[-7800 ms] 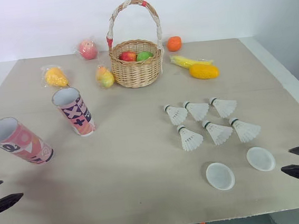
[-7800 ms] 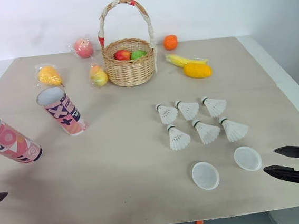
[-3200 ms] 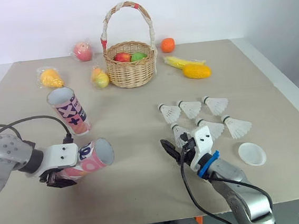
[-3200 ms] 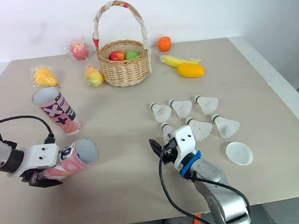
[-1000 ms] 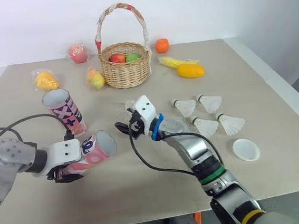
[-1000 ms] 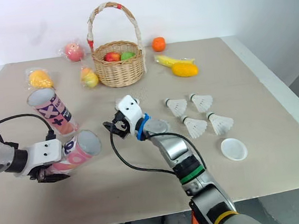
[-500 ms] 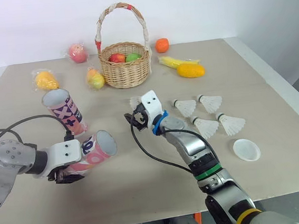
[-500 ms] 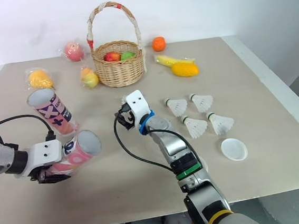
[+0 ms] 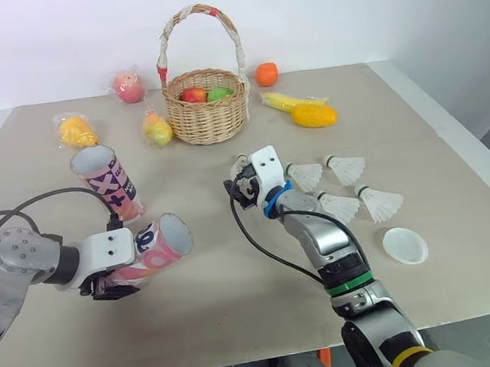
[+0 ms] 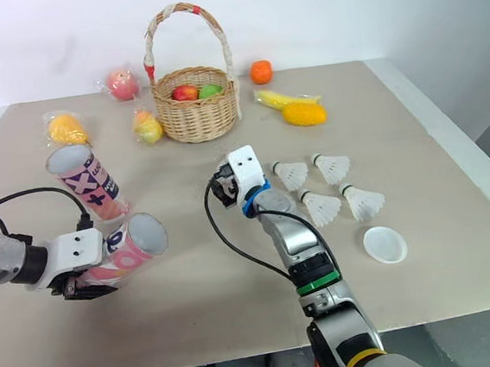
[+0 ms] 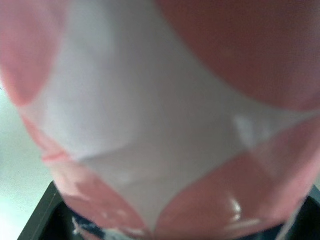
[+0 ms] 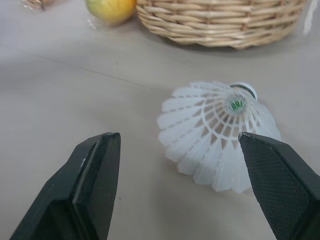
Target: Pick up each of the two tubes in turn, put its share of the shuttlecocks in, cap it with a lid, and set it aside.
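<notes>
**A:** Where is the pink tube?

**B:** It is in the left gripper, which is clamped around the tube's body near the base end. That is at about 8 o'clock on the bench. The tube is held tilted, with its open mouth raised and facing between 2 and 3 o'clock. In the left wrist view its pink-and-white wall sits right up against the camera.

**A:** And the second tube?

**B:** It stands on the bench on its base, leaning, with its mouth up. It is at about 11 o'clock from the pink one, near it but apart.

**A:** What is the right gripper doing?

**B:** It is near the bench's middle, at roughly 6 o'clock from the basket. Its fingers are spread wide and grip nothing. The right wrist view shows a shuttlecock lying on the bench between them. Its cork end points toward the basket, and neither finger touches it.

**A:** Anything else?

**B:** Four more shuttlecocks lie on the bench at 3 o'clock from the right gripper. A lid lies flat between 4 and 5 o'clock from them.
</notes>
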### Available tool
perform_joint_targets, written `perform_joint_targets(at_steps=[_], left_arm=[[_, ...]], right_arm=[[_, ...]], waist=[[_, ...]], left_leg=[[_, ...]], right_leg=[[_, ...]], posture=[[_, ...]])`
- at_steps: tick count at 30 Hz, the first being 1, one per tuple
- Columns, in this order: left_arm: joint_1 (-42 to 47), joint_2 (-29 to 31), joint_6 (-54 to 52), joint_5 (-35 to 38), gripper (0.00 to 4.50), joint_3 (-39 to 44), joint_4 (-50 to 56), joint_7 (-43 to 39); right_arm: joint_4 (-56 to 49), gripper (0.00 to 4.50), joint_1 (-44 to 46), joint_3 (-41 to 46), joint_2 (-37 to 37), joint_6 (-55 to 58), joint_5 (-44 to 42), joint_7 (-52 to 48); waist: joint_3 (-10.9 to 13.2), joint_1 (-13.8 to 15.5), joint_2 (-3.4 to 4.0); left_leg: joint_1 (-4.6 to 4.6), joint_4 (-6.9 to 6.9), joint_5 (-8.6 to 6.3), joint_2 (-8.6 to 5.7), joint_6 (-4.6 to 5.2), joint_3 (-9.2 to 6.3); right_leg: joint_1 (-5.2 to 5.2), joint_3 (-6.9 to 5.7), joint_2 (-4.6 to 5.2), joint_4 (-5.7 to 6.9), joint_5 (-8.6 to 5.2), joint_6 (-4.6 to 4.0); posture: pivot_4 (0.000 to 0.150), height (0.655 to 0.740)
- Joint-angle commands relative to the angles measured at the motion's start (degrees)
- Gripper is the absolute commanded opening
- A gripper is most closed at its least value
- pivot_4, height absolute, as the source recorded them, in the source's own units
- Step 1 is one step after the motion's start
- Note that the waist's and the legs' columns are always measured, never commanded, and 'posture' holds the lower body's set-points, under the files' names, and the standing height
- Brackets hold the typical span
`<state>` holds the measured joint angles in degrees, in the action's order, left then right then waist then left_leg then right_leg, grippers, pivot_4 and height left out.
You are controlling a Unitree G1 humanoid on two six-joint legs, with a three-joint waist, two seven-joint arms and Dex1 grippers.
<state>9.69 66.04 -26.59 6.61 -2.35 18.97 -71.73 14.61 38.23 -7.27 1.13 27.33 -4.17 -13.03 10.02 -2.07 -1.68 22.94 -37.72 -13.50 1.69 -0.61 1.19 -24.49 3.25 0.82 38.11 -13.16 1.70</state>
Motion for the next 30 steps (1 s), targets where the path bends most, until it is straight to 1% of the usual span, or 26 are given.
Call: perform_joint_targets(at_steps=[1, 12, 13, 15, 17, 19, 20, 21, 22, 25, 28, 30], left_arm=[[-0.16, -0.85, 0.58, 0.09, 3.18, -1.91, 0.26, 0.01], [-0.75, -0.74, -0.04, 0.33, 3.18, -1.43, 0.76, 0.37], [-0.77, -0.73, -0.08, 0.33, 3.18, -1.41, 0.8, 0.4], [-0.73, -0.73, -0.18, 0.31, 3.18, -1.48, 0.87, 0.47], [-0.57, -0.85, -0.33, 0.31, 3.18, -1.65, 0.94, 0.52], [-0.4, -0.93, -0.41, 0.26, 3.18, -1.8, 1.01, 0.56], [-0.36, -0.94, -0.41, 0.24, 3.18, -1.84, 1.03, 0.57], [-0.37, -0.95, -0.46, 0.26, 3.18, -1.83, 1.12, 0.59], [-0.38, -0.96, -0.51, 0.28, 3.18, -1.82, 1.19, 0.61], [-0.71, -0.84, -0.73, 0.36, 3.18, -1.64, 1.44, 0.68], [-1.12, -0.71, -1.07, 0.5, 3.18, -1.4, 1.81, 0.73], [-1.23, -0.66, -1.2, 0.5, 3.18, -1.34, 1.95, 0.78]], right_arm=[[1.26, 4.05, 2.49, 3.06, -1.24, -1.87, -0.52, 2.85], [6.64, 4.05, 5.93, 6.56, -3.58, -4.62, -1.12, 4.99], [7.45, 3.84, 6.36, 6.73, -3.73, -4.96, -1.18, 5.16], [9.55, 3.25, 7.26, 6.95, -4.1, -6.02, -1.08, 5.41], [12.19, 2.37, 8.28, 7.32, -4.48, -7.47, -0.85, 5.97], [15.01, 1.36, 9.31, 8.06, -4.8, -8.6, -0.91, 6.91], [16.0, 0.71, 9.66, 8.34, -4.88, -9.03, -0.95, 7.18], [16.86, 0.18, 9.93, 8.68, -5.03, -9.33, -1.1, 7.31], [17.42, 0.03, 10.1, 8.88, -5.12, -9.6, -1.22, 7.38], [17.04, 0.03, 9.77, 9.25, -5.37, -9.45, -2.03, 6.86], [11.43, 0.03, 7.68, 8.54, -4.99, -7.75, -2.77, 5.22], [4.37, 0.03, 5.81, 6.25, -3.91, -4.48, -4.38, 0.22]], waist=[[0.0, 0.0, 0.0], [0.01, -0.04, 0.02], [0.01, -0.05, 0.02], [0.01, -0.06, 0.02], [0.01, -0.07, 0.02], [0.01, -0.07, 0.02], [0.01, -0.07, 0.02], [0.01, -0.08, 0.02], [0.01, -0.08, 0.02], [0.01, -0.09, 0.02], [0.02, -0.09, 0.03], [0.02, -0.08, 0.04]], left_leg=[[0.0, 0.0, 0.0, -0.01, 0.0, 0.0], [0.0, 0.0, 0.0, -0.02, 0.0, 0.04], [0.0, 0.0, 0.0, -0.02, 0.0, 0.04], [0.0, 0.0, 0.0, -0.02, 0.0, 0.05], [0.0, 0.0, 0.0, -0.02, 0.0, 0.05], [0.0, 0.0, 0.0, -0.02, 0.0, 0.05], [0.0, 0.0, 0.0, -0.03, 0.0, 0.05], [0.0, 0.0, 0.0, -0.03, 0.0, 0.05], [0.0, 0.0, 0.0, -0.03, 0.0, 0.06], [0.0, 0.0, 0.0, -0.03, 0.0, 0.06], [-0.01, 0.0, 0.0, -0.03, 0.0, 0.06], [0.0, 0.02, 0.0, -0.04, 0.0, 0.03]], right_leg=[[0.0, 0.0, 0.02, 0.0, 0.01, 0.02], [0.0, 0.04, 0.04, -0.01, -0.03, 0.14], [0.0, 0.04, 0.04, -0.01, -0.03, 0.15], [-0.01, 0.05, 0.04, -0.01, -0.03, 0.15], [0.0, 0.04, 0.04, -0.01, -0.03, 0.15], [0.0, 0.05, 0.05, -0.02, -0.03, 0.15], [0.0, 0.05, 0.05, -0.02, -0.03, 0.15], [0.0, 0.05, 0.06, -0.02, -0.03, 0.15], [0.0, 0.05, 0.06, -0.02, -0.03, 0.15], [0.0, 0.06, 0.07, -0.02, -0.03, 0.16], [0.0, 0.06, 0.07, -0.02, -0.03, 0.16], [0.0, 0.06, 0.08, -0.02, -0.05, 0.17]], posture=[[0.15, 0.74], [0.15, 0.74], [0.15, 0.74], [0.15, 0.74], [0.15, 0.74], [0.15, 0.74], [0.15, 0.74], [0.15, 0.74], [0.15, 0.74], [0.15, 0.74], [0.15, 0.74], [0.15, 0.74]])
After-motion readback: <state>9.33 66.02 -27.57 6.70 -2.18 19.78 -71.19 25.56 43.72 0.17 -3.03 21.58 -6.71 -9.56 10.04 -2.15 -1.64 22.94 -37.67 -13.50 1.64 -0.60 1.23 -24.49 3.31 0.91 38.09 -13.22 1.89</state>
